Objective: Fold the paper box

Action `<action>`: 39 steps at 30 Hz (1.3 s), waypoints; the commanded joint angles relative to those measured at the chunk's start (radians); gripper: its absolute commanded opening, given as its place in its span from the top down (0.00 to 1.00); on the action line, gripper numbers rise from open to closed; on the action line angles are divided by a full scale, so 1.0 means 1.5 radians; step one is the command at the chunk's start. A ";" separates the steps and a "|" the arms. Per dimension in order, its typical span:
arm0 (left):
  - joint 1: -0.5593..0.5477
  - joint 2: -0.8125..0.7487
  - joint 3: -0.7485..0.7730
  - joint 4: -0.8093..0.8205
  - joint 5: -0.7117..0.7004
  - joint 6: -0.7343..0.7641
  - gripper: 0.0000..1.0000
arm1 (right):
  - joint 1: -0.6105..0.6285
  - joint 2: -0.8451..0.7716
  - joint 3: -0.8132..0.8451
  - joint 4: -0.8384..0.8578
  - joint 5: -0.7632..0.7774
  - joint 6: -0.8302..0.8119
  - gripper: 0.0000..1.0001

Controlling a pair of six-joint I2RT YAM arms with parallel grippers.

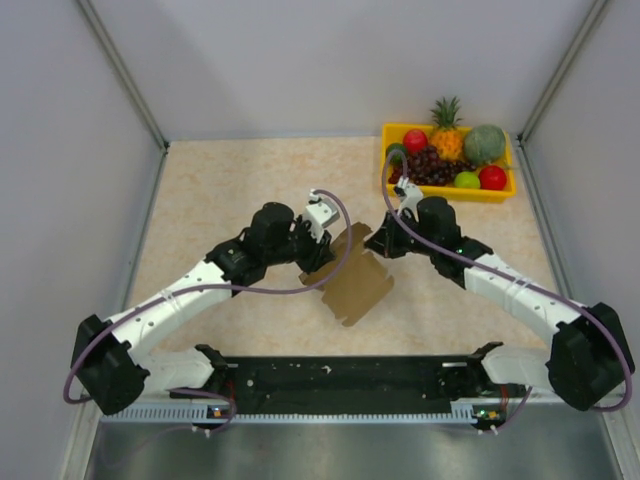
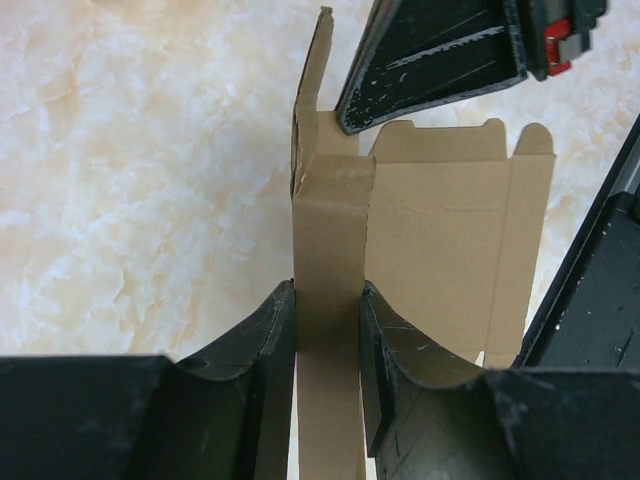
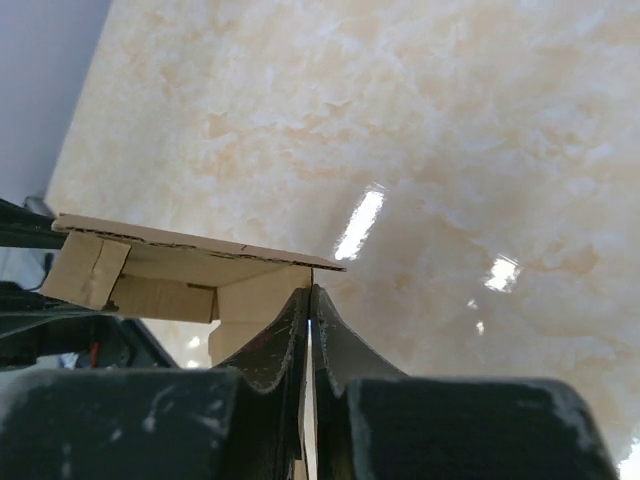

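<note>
Over the marbled table (image 1: 220,190), left end effector (image 2: 327,305) and right end effector (image 3: 308,300) each clamp the brown paper box (image 1: 358,285).

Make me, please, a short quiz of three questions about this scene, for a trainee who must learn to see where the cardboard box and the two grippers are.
1. Fill the gap: the yellow tray of fruit stands at the far ____ corner of the table.
2. Choose one: the paper box is gripped by A) the left gripper only, B) the right gripper only, C) both.
3. True or false: the paper box lies inside the yellow tray.
Key: 1 right; 2 C; 3 false.
</note>
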 commanded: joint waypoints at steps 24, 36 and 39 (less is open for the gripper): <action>-0.002 0.057 0.010 0.053 0.051 -0.044 0.82 | 0.230 -0.066 -0.016 0.046 0.228 -0.288 0.98; 0.000 0.068 -0.001 0.019 0.040 -0.050 0.82 | 0.104 -0.215 -0.082 -0.025 0.158 -0.153 0.77; 0.004 0.083 0.003 0.006 0.064 -0.050 0.82 | 0.032 -0.277 -0.126 -0.026 0.119 -0.115 0.75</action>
